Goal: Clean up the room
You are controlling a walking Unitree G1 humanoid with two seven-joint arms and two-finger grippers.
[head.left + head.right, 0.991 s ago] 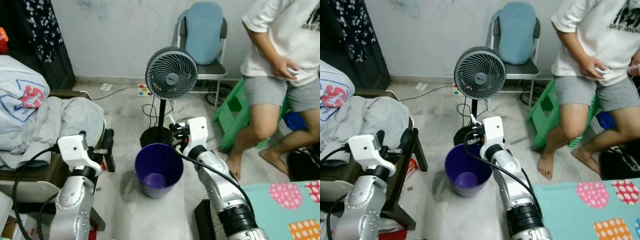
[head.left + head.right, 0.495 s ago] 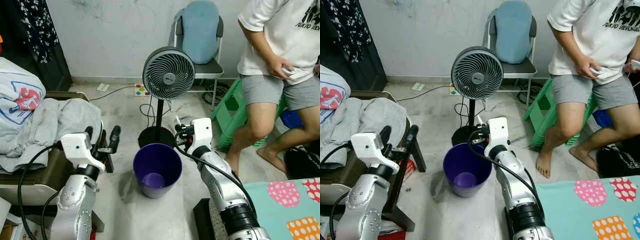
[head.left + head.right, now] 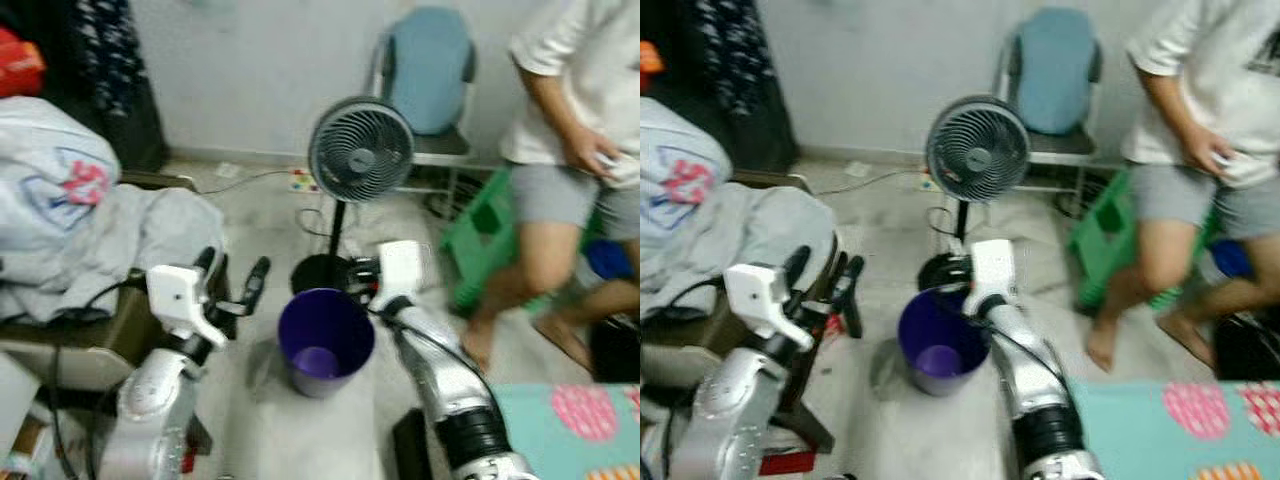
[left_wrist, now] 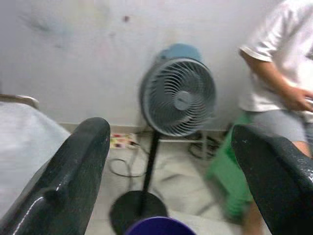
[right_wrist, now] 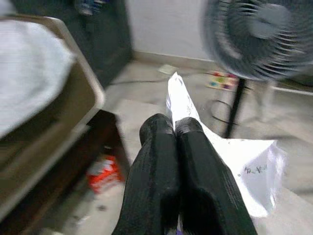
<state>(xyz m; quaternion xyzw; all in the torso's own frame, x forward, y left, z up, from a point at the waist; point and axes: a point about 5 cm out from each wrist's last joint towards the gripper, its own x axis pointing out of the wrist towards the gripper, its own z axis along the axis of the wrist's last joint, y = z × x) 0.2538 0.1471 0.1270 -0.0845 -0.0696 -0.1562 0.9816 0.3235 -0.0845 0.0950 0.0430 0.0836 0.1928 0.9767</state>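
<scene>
Right wrist view shows the right end effector (image 5: 175, 128) with its two fingers pressed together on a white plastic bag (image 5: 244, 166); the bag's far edge is blurred and print on it cannot be read. Head views are smeared by motion, so small details are hard to make out. There the right end effector (image 3: 362, 275) sits just above the far rim of one purple bin (image 3: 326, 340), and the bag itself is hidden behind the wrist. The bin looks empty.

The left end effector (image 3: 232, 283) is raised beside the bin, its two fingers spread wide apart and holding nothing. Between those fingers, the left wrist view shows one standing fan (image 4: 178, 96) on a black round base.

One chair (image 3: 428, 75) with a blue cushion stands against the wall behind the fan. One person (image 3: 580, 130) in a white shirt and grey shorts is cut off at the right edge beside a green stool (image 3: 478, 240). A heap of grey and white laundry (image 3: 90, 225) covers a piece of furniture on the left. A red wrapper (image 5: 103, 172) lies on the floor (image 3: 250, 200) by it.
</scene>
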